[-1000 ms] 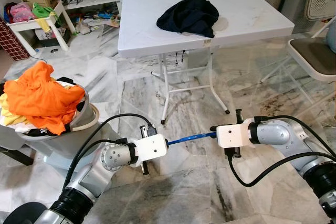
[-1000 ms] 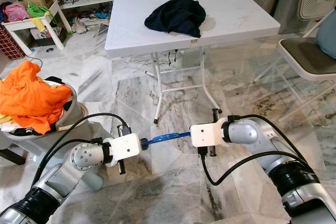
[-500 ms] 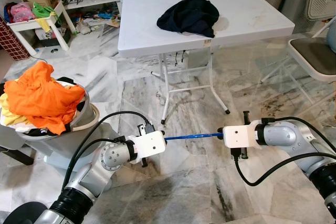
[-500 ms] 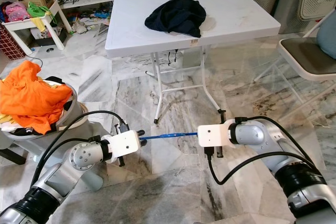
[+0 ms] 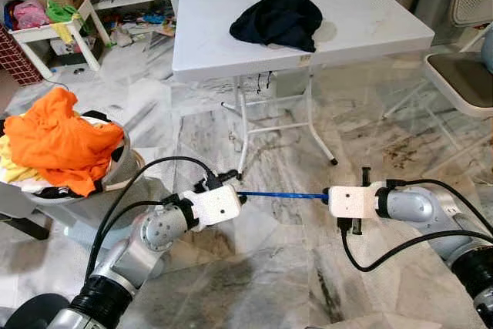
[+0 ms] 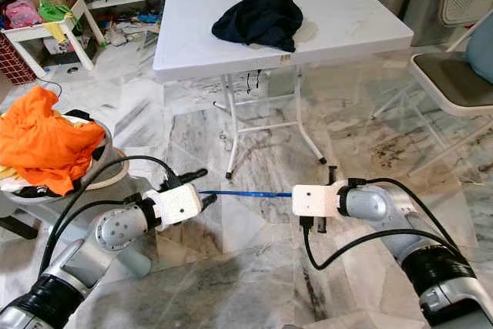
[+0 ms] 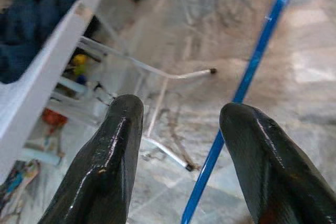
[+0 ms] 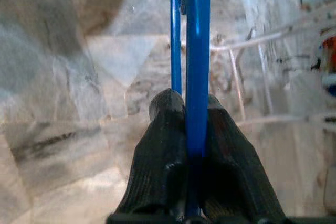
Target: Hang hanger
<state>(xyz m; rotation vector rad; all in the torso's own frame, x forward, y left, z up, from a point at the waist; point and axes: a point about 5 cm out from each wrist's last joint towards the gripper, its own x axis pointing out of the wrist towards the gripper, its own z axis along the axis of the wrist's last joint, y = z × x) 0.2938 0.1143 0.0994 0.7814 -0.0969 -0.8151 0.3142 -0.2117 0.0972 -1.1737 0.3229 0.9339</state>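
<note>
While the right gripper point(image 8: 186, 124) pinches one end of the blue hanger point(image 5: 281, 195), fingers pressed tight on the thin bar, the left gripper point(image 7: 181, 129) stands spread, the bar running between its fingers point(image 7: 113, 145) without clear contact. So the hanger, held level above the marble floor point(image 5: 262, 267) between the two arms, seems to depend on a single grip at its far end. My worry is that such a long, thin piece can pivot or sag in that one pinch if the arm swings, or slide out and drop to the floor; its free end could also catch on the left fingers as the arms part. No rail or hook to hang it on is to be seen, so the robot will likely have to turn and walk, which adds to the risk. Count: one hanger, two grippers, one white table point(image 5: 370, 13) with one dark garment point(image 5: 279, 21) on it, one basket point(image 5: 115, 182) of clothes topped by orange cloth point(image 5: 62, 136).
</note>
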